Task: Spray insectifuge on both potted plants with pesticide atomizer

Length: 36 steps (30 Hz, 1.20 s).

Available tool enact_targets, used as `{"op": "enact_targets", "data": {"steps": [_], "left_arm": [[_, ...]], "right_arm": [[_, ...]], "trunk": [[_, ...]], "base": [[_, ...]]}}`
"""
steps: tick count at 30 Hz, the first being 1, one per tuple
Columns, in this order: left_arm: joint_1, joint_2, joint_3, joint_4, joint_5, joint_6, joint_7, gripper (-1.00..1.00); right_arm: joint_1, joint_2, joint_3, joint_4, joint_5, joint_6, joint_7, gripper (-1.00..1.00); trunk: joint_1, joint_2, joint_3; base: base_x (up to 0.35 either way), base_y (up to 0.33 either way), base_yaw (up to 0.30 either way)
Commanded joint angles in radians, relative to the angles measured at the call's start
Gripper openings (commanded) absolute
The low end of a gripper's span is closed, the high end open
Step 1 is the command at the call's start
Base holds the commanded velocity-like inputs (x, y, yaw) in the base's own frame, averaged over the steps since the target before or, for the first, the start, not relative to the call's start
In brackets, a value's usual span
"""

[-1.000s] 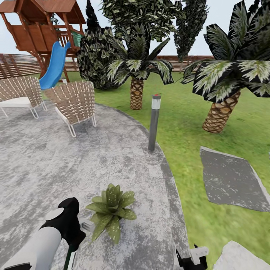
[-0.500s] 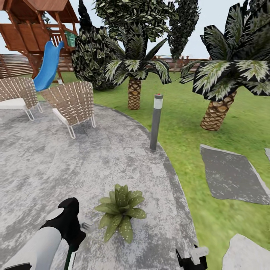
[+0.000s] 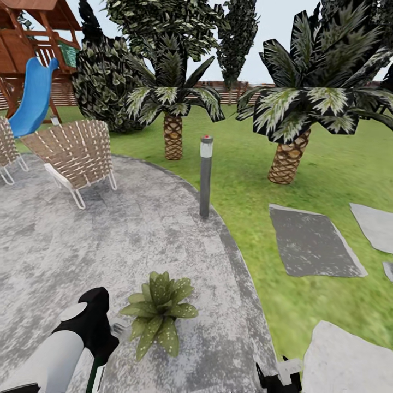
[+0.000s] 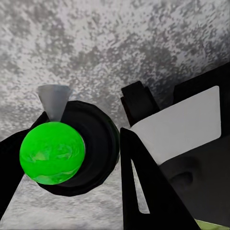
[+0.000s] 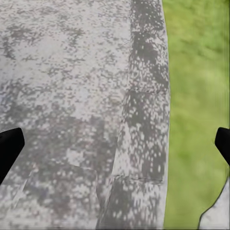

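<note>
No writing or brand is showing on anything here.

The left gripper [image 4: 91,158] is closing its black fingers [image 4: 143,191] around the atomizer [image 4: 52,152], which is appearing in the left wrist view as a bright green ball inside a black ring with a small grey nozzle. In the head view only a thin green and white stem of the atomizer [image 3: 94,374] is coming out below the left arm, and the rest is hidden by the arm.

One potted plant [image 3: 157,315] is standing on the patio [image 3: 109,240], just beside the left arm and well nearer than the lamp post [image 3: 205,176]. Its pot is covered by the leaves, so I cannot make it out.

The right gripper [image 3: 279,376] is cut off by the lower edge of the head view. In the right wrist view two dark fingertips [image 5: 9,146] are sitting well apart, with nothing between them, over the patio edge and the lawn [image 5: 196,96].

Beyond the lamp post two palms [image 3: 288,128] are growing on the grass. Four grey slabs [image 3: 311,243] are lying on the lawn, some of them cut off. Two wicker chairs [image 3: 76,155] are standing on the patio, one only partly in view, and behind them a blue slide [image 3: 34,98] and a fence [image 3: 234,90] are showing.
</note>
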Motion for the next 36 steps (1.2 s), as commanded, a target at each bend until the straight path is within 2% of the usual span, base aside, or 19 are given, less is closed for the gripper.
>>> {"op": "enact_targets", "data": {"steps": [1,10,26,30,36], "left_arm": [[-0.002,0.000,0.004,-0.004,-0.009,0.011,-0.010,-1.00],[-0.006,-0.006,0.001,-0.006,-0.008,0.011,-0.010,-1.00],[-0.004,-0.014,-0.004,0.005,-0.002,0.011,-0.010,-1.00],[-0.004,-0.013,-0.002,0.006,0.001,0.011,-0.010,-1.00],[-0.004,-0.014,-0.002,0.006,0.002,0.011,-0.010,-1.00]], "right_arm": [[-0.001,0.000,-0.005,0.001,0.006,-0.003,0.001,1.00],[-0.001,0.000,-0.005,0.000,0.006,-0.003,0.001,1.00],[-0.001,0.000,-0.006,-0.001,0.006,-0.004,0.001,1.00],[-0.001,0.000,-0.006,-0.001,0.006,-0.003,0.001,1.00],[-0.001,0.000,-0.006,0.001,0.006,-0.003,0.001,1.00]], "trunk": [[0.000,0.000,-0.001],[0.000,0.000,-0.001],[0.000,0.000,-0.001],[0.000,0.000,-0.001],[0.000,0.000,-0.001]], "base": [[0.000,0.077,-0.264],[-0.010,0.251,-0.244],[-0.169,0.249,-0.012],[0.057,0.275,-0.251],[0.011,0.027,-0.295]]}}
